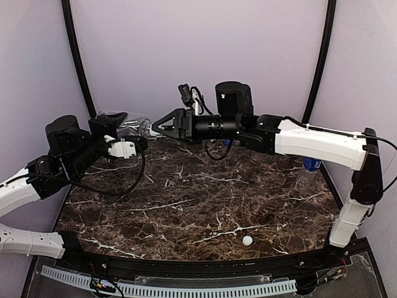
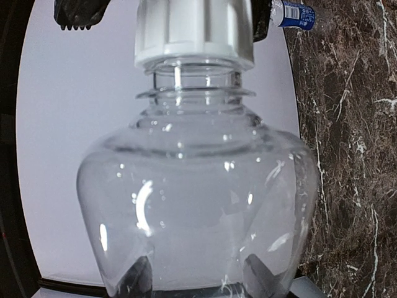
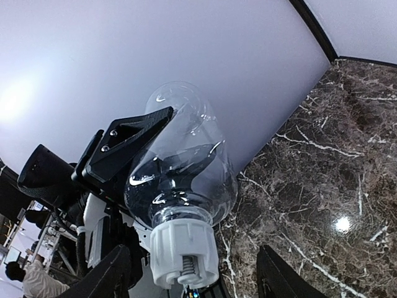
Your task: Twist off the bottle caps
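Marble table, 1 loose white cap, blue-labelled bottle far right

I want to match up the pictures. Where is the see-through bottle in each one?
Top view: the clear bottle is at the back, left of centre, held sideways.
Left wrist: it fills the picture, white cap at the top.
Right wrist: lower middle, white cap pointing at the camera.
Shared landmark: the dark marble table, in all three.
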Action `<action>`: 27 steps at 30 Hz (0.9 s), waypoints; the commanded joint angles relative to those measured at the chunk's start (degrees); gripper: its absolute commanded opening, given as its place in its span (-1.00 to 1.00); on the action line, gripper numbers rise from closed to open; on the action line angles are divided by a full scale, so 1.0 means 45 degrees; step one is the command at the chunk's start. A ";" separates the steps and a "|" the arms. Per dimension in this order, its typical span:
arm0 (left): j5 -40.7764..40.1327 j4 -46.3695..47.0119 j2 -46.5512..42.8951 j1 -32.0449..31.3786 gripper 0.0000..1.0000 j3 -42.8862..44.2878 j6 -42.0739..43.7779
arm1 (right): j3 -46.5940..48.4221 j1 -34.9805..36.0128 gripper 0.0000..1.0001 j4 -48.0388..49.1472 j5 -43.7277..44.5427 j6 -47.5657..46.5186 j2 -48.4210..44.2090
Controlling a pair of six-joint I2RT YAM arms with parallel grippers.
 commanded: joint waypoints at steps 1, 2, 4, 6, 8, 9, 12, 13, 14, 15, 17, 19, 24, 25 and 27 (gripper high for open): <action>-0.0148 0.0692 -0.0244 -0.0088 -0.03 -0.0169 0.0318 | 0.0642 0.0035 0.29 0.0778 -0.0797 0.0786 0.0557; -0.0156 0.0690 -0.0234 -0.0088 -0.03 -0.0162 0.0310 | 0.0688 0.0026 0.21 0.0905 -0.0930 0.0799 0.0610; -0.0145 0.0675 -0.0246 -0.0078 -0.03 -0.0197 0.0307 | 0.0690 0.0034 -0.05 0.1200 -0.1167 0.0834 0.0661; -0.0144 0.0666 -0.0233 -0.0087 -0.03 -0.0211 0.0297 | 0.0661 0.0036 -0.35 0.1341 -0.1250 0.0828 0.0646; -0.0129 0.0660 -0.0212 -0.0088 -0.03 -0.0208 0.0279 | 0.0660 0.0026 -0.64 0.1420 -0.1395 0.0810 0.0653; -0.0121 0.0667 -0.0192 -0.0088 -0.03 -0.0201 0.0273 | 0.0679 0.0032 -0.76 0.1444 -0.1523 0.0778 0.0656; -0.0043 0.0636 -0.0207 -0.0106 -0.03 -0.0179 0.0155 | 0.0723 0.0048 -1.00 0.1380 -0.1793 0.0399 0.0646; -0.0015 0.0481 -0.0209 -0.0107 -0.04 -0.0176 0.0104 | 0.0750 0.0065 -1.00 0.1208 -0.1741 0.0106 0.0592; 0.0059 0.0360 -0.0250 -0.0107 -0.04 -0.0126 -0.0071 | 0.0822 0.0111 -1.00 0.0859 -0.1600 -0.0470 0.0507; 0.0114 -0.0042 -0.0270 -0.0107 -0.03 -0.0091 -0.0194 | 0.0921 0.0214 -1.00 0.0366 -0.1126 -0.1230 0.0418; 0.0386 -0.1192 -0.0358 -0.0107 -0.04 0.0171 -0.0815 | 0.1244 0.0642 -1.00 -0.1049 0.0506 -0.3805 0.0078; 0.0855 -0.2724 -0.0459 -0.0107 -0.05 0.0604 -0.1620 | 0.1304 0.1395 -1.00 -0.1946 0.2603 -0.6867 -0.0280; 0.3632 -0.6553 -0.0895 -0.0110 -0.06 0.1977 -0.3073 | 0.0384 0.3655 -1.00 -0.1786 0.5922 -1.4410 -0.1058; 0.3951 -0.7381 -0.0924 -0.0108 -0.06 0.2288 -0.3297 | 0.0197 0.4036 -1.00 -0.1639 0.6775 -1.5639 -0.1094; 0.4616 -0.8310 -0.0838 -0.0110 -0.06 0.2736 -0.3671 | -0.0234 0.4643 -1.00 -0.1281 0.8215 -1.8006 -0.1083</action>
